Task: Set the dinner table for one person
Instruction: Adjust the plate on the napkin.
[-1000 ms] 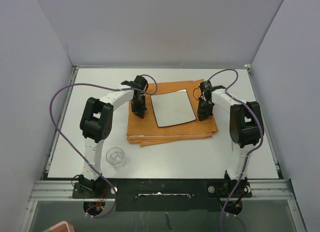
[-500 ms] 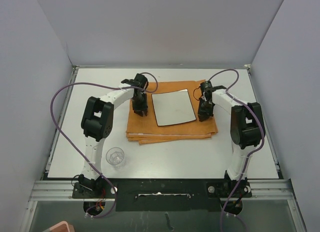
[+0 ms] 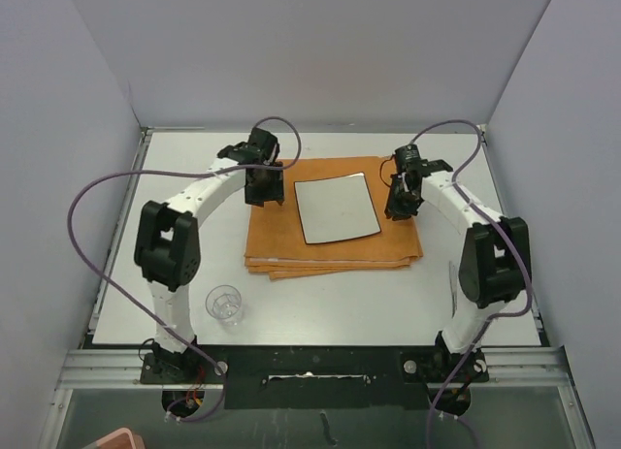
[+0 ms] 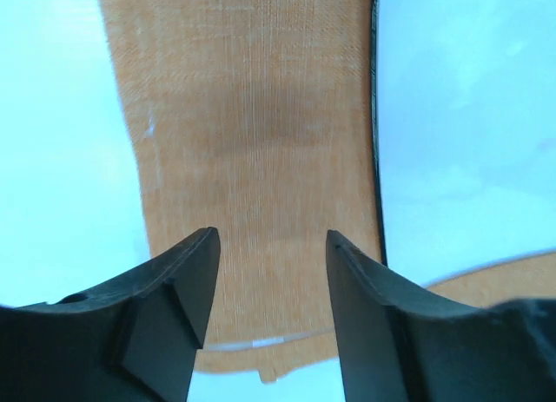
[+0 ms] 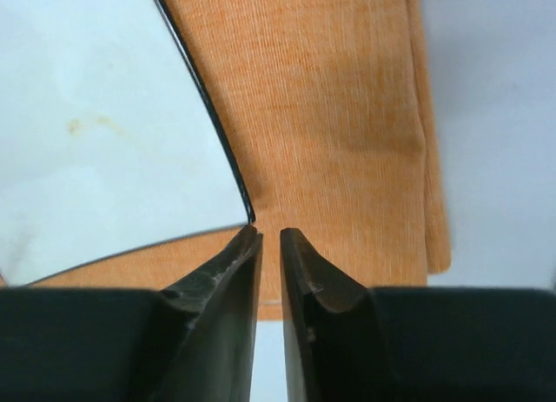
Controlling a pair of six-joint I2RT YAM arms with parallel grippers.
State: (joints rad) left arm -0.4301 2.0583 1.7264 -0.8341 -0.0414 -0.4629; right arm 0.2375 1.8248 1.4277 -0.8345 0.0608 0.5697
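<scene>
The dinner table (image 3: 320,304) fills the floor of the top view, off-white and edged in metal. At its middle lies a folded orange mat (image 3: 335,255), and a square white plate (image 3: 335,208) rests flat on the mat, turned slightly askew. A clear glass (image 3: 224,303) stands upright on the bare table at about seven o'clock from the mat, well apart from it.

With the plate lying on the mat, the step in hand looks like clearing both arms away from it. That is best done by rising straight up before swinging outward, so that no fingertip drags the cloth or nudges the plate's rim. Cutlery is probably the next item. The left arm is the nearer one, and a gentle, square grip low on the glass's wall would suit its slippery surface.

The left gripper (image 4: 271,246) hovers at nine o'clock from the plate. Its jaws are parted to a moderate gap, with only orange cloth showing between them, and it holds nothing. The right gripper (image 5: 269,237) sits at three o'clock, with its tips just beside the plate's corner. Its jaws are all but closed, leaving a thin slit, and it grips nothing. Neither gripper touches the mat.
</scene>
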